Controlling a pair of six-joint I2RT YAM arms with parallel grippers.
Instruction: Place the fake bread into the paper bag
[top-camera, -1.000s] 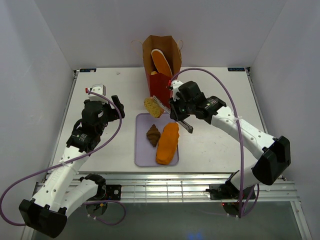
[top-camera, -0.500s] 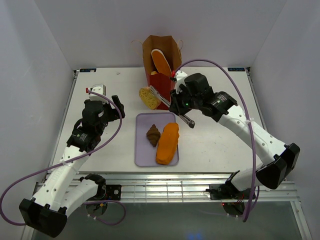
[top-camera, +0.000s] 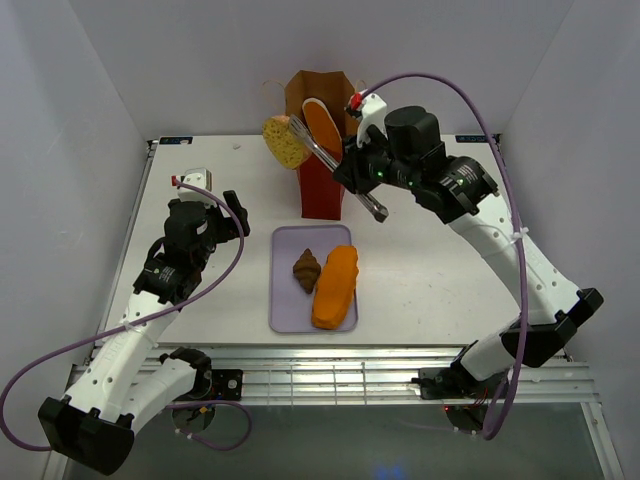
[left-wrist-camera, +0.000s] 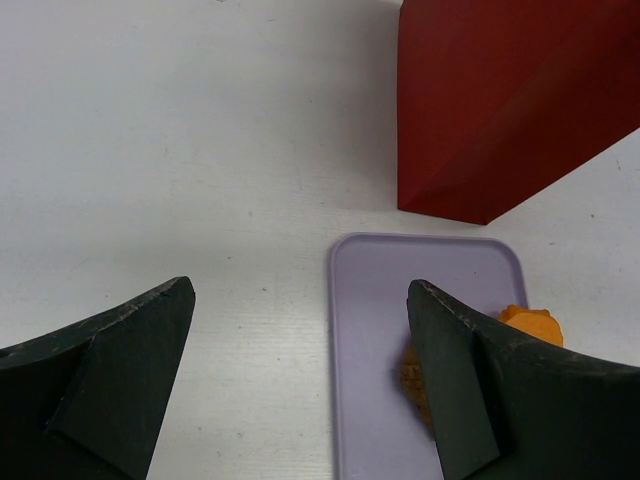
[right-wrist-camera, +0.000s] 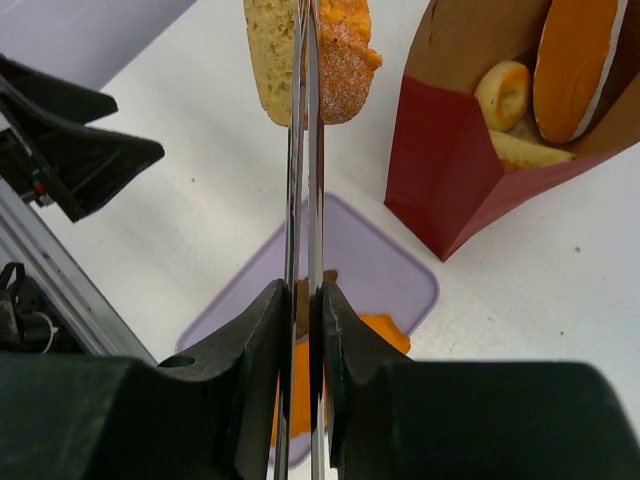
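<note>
The paper bag (top-camera: 322, 185) now stands just right of the right jaws, which, pinched thin on the sugared bun (top-camera: 283, 141) at their tips, have risen from well above the tabletop (top-camera: 420, 250) to its mouth, so dropping in looks next, while the left jaws gape empty.

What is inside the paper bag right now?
Inside the paper bag are a long orange loaf standing on end, a ring donut and a pale tan piece beside it. The bag's red wall hides the bottom, so anything lower cannot be seen.
</note>
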